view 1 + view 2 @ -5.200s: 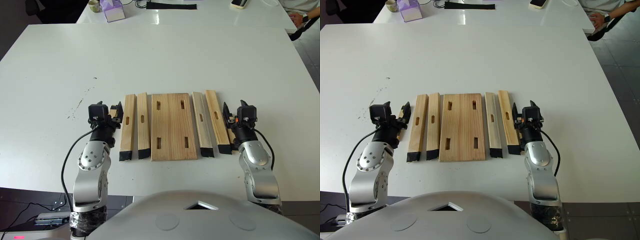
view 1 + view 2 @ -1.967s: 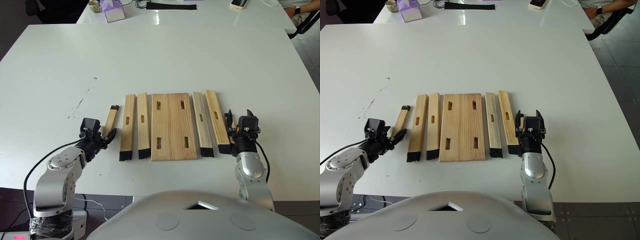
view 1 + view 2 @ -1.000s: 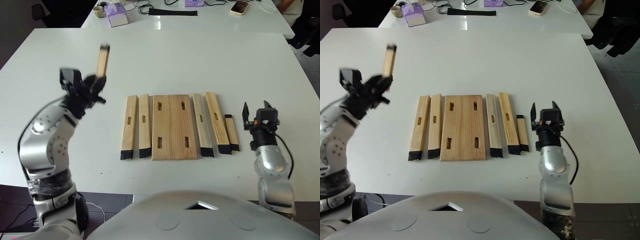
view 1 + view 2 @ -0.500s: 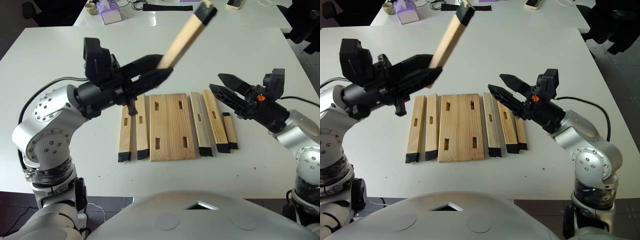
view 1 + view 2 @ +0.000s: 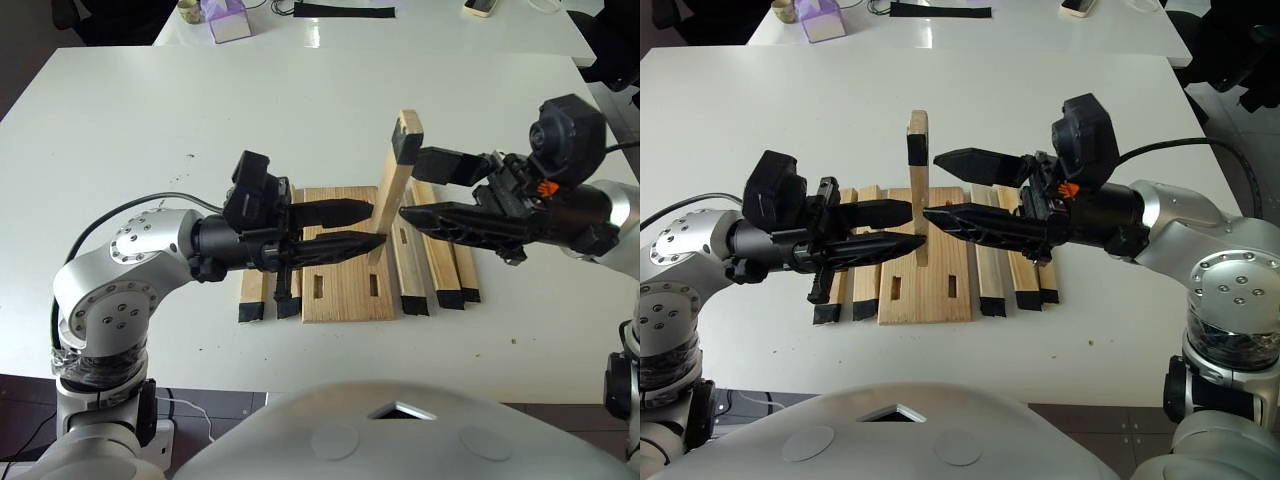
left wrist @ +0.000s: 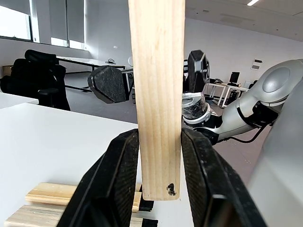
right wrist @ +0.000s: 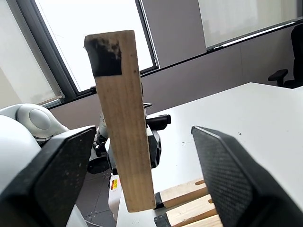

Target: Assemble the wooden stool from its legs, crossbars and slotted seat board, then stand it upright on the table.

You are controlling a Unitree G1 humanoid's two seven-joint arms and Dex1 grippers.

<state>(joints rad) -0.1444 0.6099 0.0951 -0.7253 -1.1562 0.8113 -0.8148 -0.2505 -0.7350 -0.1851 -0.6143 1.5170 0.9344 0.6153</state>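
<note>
Partly hidden under the arms: the legs (image 5: 256, 292) to the left of the slotted seat board (image 5: 345, 295) and those to its right, all flat on the bench (image 5: 150, 120). Left gripper (image 5: 378, 222) clamped on a crossbar (image 5: 402, 165) near its lower end, held upright over the board with the black-taped end up. Right gripper (image 5: 412, 183) spread wide, fingers either side of the crossbar, not gripping it.
</note>
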